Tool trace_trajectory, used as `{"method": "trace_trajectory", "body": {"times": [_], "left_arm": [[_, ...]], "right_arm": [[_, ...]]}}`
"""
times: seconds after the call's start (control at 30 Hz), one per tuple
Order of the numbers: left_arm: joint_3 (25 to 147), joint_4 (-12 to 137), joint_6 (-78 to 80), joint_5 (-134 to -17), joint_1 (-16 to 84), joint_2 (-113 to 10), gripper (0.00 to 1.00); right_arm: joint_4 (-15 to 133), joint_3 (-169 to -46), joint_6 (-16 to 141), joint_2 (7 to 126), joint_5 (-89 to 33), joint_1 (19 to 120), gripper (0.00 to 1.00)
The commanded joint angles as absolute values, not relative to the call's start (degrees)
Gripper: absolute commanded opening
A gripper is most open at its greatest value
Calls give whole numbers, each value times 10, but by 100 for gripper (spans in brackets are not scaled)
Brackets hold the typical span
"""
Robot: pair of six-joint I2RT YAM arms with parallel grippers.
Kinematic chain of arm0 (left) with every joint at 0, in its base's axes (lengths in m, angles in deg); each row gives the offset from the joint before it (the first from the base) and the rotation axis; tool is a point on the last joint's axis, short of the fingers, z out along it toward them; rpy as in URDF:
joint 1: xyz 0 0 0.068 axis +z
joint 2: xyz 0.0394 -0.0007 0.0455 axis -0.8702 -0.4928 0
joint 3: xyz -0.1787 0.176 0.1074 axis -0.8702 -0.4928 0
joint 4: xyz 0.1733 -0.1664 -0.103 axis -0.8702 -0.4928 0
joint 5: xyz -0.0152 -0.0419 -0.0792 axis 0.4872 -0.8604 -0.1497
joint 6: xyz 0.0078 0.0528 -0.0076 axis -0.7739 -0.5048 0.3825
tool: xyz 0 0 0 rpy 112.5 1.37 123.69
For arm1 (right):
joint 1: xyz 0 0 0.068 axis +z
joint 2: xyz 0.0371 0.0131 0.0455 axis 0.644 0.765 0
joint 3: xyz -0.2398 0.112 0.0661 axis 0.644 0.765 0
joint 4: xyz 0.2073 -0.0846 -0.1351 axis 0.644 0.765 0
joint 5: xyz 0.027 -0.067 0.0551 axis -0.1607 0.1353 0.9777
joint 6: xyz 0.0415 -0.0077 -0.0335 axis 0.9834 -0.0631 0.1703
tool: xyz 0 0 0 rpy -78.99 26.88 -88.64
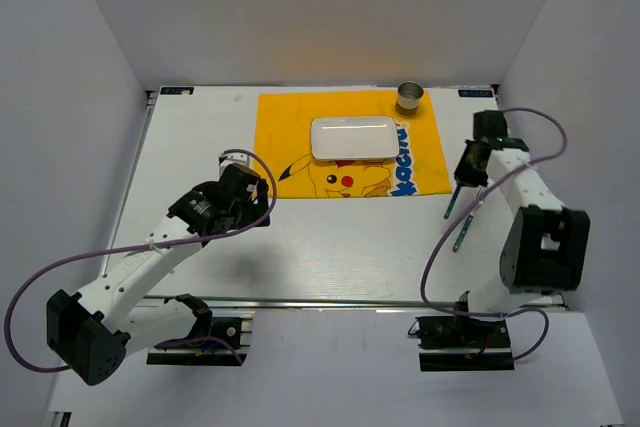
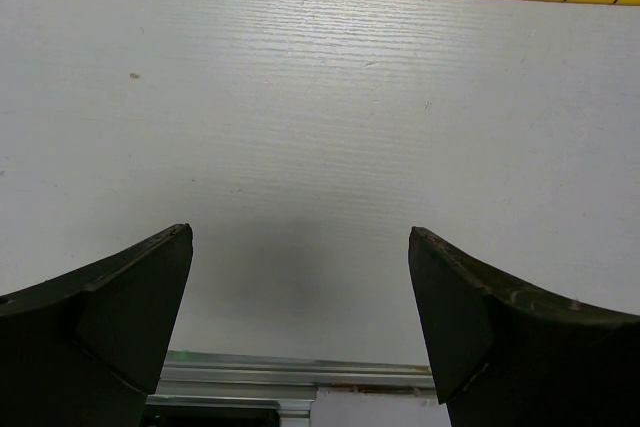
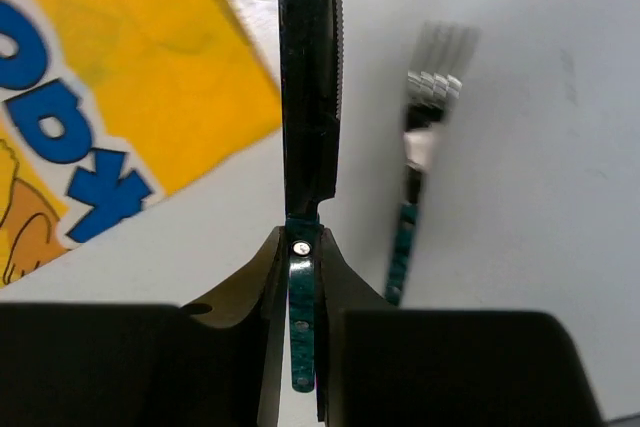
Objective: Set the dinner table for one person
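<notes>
Grey-white panels wall in the dinner table, which lies beneath both arms. Its long axis runs left to right, and its metal rail faces the arm bases. On the far half, a yellow cartoon-print cloth carries a white rectangular plate, with a metal cup at its far right corner.

The right gripper pinches the green riveted handle of a table knife. The blade is held flat, pointing away from the fingers, beside the cloth's right border. A fork lies just beside it on bare tabletop, roughly parallel. Whether the knife tip touches the surface cannot be told.

The left gripper hangs spread and empty over bare table near the cloth's near left corner.

The step looks like placing the knife. It would go best kept flat and laid to the right of the plate, parallel to the plate's short side, clear of the cup and fork.
</notes>
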State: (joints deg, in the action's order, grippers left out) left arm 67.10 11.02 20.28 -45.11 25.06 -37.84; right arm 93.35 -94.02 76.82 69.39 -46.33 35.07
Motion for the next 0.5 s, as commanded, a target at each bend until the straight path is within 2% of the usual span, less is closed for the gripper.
{"method": "trace_trajectory", "body": {"times": [0.0, 0.17, 0.47], "left_arm": [[677, 121, 201, -444, 252, -348, 98], [663, 160, 167, -502, 252, -324, 98], [663, 168, 159, -519, 252, -348, 98]], "right_arm": [[919, -1031, 723, 779, -468, 420, 0], [901, -1155, 698, 907, -445, 452, 0], [947, -1309, 647, 1068, -440, 469, 0]]}}
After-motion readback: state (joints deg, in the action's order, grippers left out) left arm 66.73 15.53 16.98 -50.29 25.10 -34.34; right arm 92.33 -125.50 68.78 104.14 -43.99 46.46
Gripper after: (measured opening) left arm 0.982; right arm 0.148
